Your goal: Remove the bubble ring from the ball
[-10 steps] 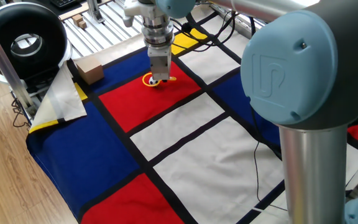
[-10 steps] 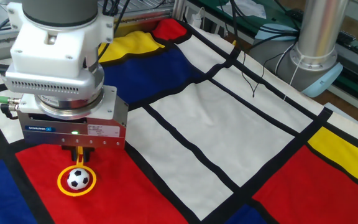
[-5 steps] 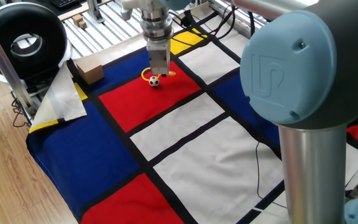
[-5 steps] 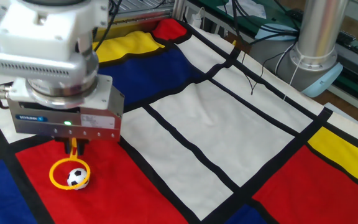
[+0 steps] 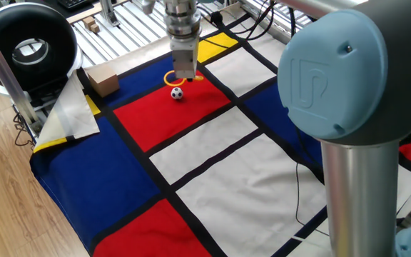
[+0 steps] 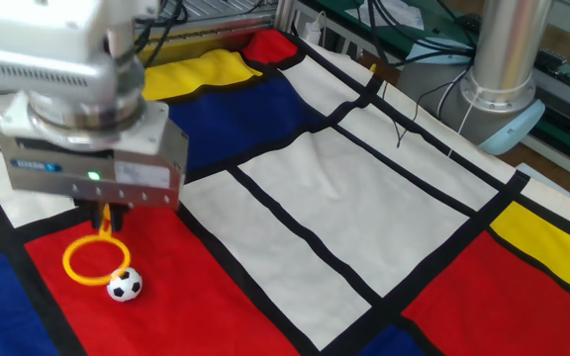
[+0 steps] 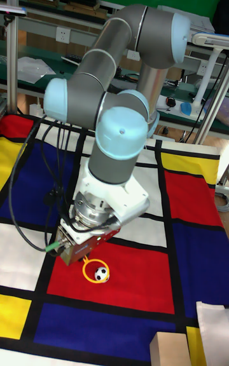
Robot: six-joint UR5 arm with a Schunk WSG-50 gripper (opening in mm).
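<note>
In one fixed view we see the gripper [image 5: 185, 74] hanging over the far end of the red square [image 5: 170, 114] of the checked cloth [image 5: 212, 164]. Its two fingers are pinched tight on the short handle of the bubble ring [image 5: 174, 78], so the loop hangs just off the cloth. The ball [image 5: 177, 93] sits on the red square below the loop, just outside it on the near side. A cardboard box [image 5: 100, 80] rests on the blue patch to the left; we cannot see into it from here. A round black device [image 5: 27, 46] stands beyond the table's corner.

In the other fixed view we look at the gripper [image 6: 105, 215] from close by. Its fingers [image 6: 100, 217] are narrow and closed together around the ring's handle, with no gap we can make out. The bubble ring [image 6: 95, 261] is held level and slightly raised. The ball [image 6: 124, 286] lies beside the loop's near edge, outside it as far as we can tell. The arm's base column [image 6: 503, 59] rises at the far right.

In the tall fixed view the arm [image 7: 121, 112] bends down over the cloth [image 7: 191, 239]. The gripper's fingertips are hidden behind the wrist. The bubble ring [image 7: 93, 269] shows below it, and from this angle the ball [image 7: 101, 273] overlaps the loop, so we cannot tell whether it is inside.
</note>
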